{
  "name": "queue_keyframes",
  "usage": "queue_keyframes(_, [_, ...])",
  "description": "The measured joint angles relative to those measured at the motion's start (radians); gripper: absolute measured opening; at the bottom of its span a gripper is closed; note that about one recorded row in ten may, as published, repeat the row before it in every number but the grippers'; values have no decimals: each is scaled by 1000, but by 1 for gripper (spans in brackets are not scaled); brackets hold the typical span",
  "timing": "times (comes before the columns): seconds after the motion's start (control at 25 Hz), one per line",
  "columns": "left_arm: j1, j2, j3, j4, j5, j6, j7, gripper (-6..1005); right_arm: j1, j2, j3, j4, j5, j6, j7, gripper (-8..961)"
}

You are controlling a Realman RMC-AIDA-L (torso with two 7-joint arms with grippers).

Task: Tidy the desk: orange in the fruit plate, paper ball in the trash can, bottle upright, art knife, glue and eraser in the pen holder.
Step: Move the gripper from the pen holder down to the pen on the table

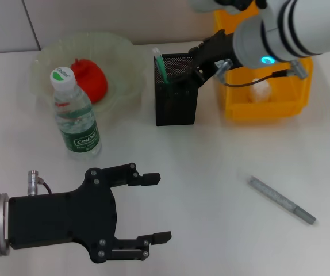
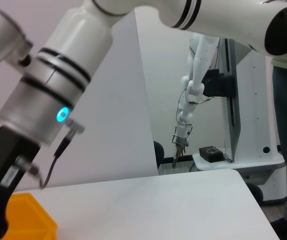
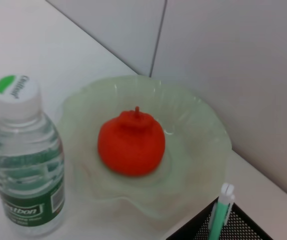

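A: In the head view, how do the jaws stand?

B: The left gripper hovers well above the white surface with its jaws spread wide and nothing between them. The right gripper reaches down at the rim of the pen holder; its jaws are partly open.

A: What lies around them?

B: Beyond the left jaws stands the bottle, upright, cap on. Past it sits the fruit plate with the orange inside. A green-and-white pen-like item sticks up out of the pen holder, right beside the right jaws. Behind the right arm is the trash can, with the paper ball in it. A grey stick-shaped tool, perhaps the art knife, lies flat on the surface, well apart from both jaws.

A: And the left wrist view?

B: It shows the right arm with a lit cyan ring, a corner of the trash can, and bare surface.

A: The right wrist view?

B: The orange rests in the middle of the fruit plate, the bottle stands just beside the plate, and the pen holder rim shows with the green item poking out.
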Motion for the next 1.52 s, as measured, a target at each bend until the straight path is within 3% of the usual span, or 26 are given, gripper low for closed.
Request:
queue_keyframes(0.2, [4, 0, 0, -1, 0, 2, 5, 787, -55, 0, 20, -139, -3, -120, 0, 711])
queue_keyframes(0.6, [1, 0, 0, -45, -3, 5, 23, 787, -93, 1, 65, -250, -6, -391, 37, 704])
queue_keyframes(0.92, [3, -1, 1, -68, -6, 6, 54, 787, -71, 2, 70, -227, -79, -510, 87, 703])
queue_keyframes(1.52, [-5, -2, 3, -106, -11, 9, 110, 787, 29, 1, 85, -7, -87, -611, 128, 701])
